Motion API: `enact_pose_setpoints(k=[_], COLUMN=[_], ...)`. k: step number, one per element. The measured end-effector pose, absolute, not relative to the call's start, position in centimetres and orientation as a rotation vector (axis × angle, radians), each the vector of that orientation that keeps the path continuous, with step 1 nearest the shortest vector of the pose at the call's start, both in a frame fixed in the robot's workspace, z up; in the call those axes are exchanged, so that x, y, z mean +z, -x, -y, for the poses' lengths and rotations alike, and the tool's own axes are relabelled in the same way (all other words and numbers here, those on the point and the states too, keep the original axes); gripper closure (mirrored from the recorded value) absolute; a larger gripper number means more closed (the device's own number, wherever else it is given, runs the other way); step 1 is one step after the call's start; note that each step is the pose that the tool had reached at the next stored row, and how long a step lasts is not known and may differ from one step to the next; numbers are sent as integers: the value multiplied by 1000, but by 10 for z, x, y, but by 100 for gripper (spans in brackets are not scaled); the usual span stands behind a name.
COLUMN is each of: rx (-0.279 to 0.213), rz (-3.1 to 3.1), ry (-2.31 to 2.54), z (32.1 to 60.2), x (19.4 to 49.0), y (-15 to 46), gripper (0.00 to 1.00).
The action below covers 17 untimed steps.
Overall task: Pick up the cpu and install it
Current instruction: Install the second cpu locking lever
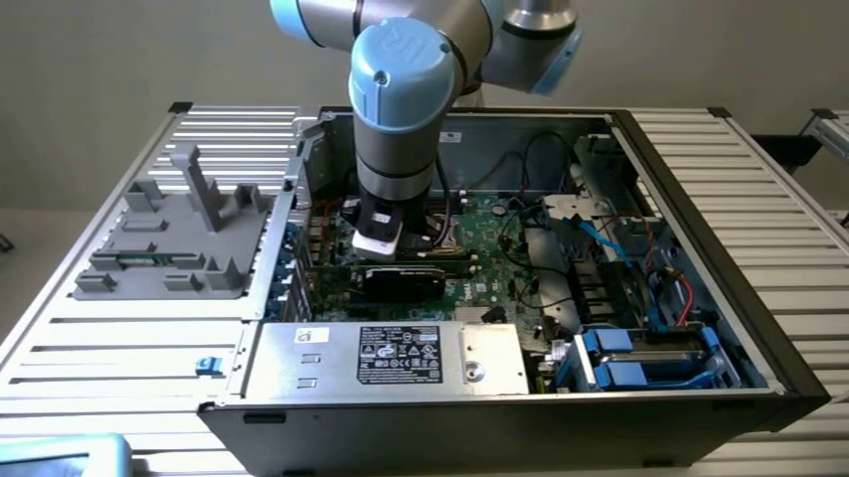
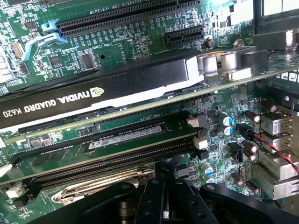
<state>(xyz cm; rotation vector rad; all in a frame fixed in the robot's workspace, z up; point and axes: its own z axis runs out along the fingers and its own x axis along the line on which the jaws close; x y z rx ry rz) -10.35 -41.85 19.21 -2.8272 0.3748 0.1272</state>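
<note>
1. Exterior view: the arm reaches down into the open computer case point(image 1: 690, 214). Its gripper point(image 1: 396, 258) hangs just above the black graphics card point(image 1: 405, 280), on the side of the card away from the silver box with the white label point(image 1: 385, 356).
2. In the same view, a grey fixture point(image 1: 173, 238) lies outside the case, well apart from the graphics card on the exterior view's left. I cannot make out a chip on it.
3. Wrist view: the gripper point(image 2: 166, 203) hovers close over the motherboard point(image 2: 140, 42). The long memory slots point(image 2: 117, 144) run between it and the graphics card point(image 2: 117, 88). Bright metal bars point(image 2: 93, 189), likely part of the socket frame, lie just beside the gripper on the side away from the card.
4. The gripper is shut, but whether it is pinching something cannot be told.
5. The cpu's place cannot be told for sure.
6. Judgement: whether a chip is in hand for the install stage cannot be told, with the tool low over the board near the socket frame. This stage calls for squaring the chip to the socket and a level, gentle descent, clear of the memory slots and the card.
</note>
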Motion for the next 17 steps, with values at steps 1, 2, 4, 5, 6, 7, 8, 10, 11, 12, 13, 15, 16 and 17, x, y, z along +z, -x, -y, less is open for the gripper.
enact_pose_setpoints(k=[1, 2, 4, 5, 6, 7, 8, 10, 11, 12, 13, 15, 16, 17], rx=[127, 127, 128, 128, 127, 127, 127, 128, 127, 127, 127, 127, 127, 127], rz=[-375, -375, -375, -375, -375, -375, -375, -375, -375, -375, -375, -375, -375, -375], ry=[2827, 2827, 2827, 2827, 2827, 2827, 2827, 2827, 2827, 2827, 2827, 2827, 2827, 2827], z=[419, 419, 419, 419, 419, 419, 419, 420, 420, 420, 421, 421, 421, 421], x=[192, 192, 192, 192, 192, 192, 192, 193, 194, 195, 197, 204, 209, 213], y=[104, 104, 104, 104, 104, 104, 104, 104, 104, 104, 104, 104, 104, 104], gripper=[89, 89, 89, 89, 89, 89, 89, 89, 89, 89, 89, 89, 89, 89])
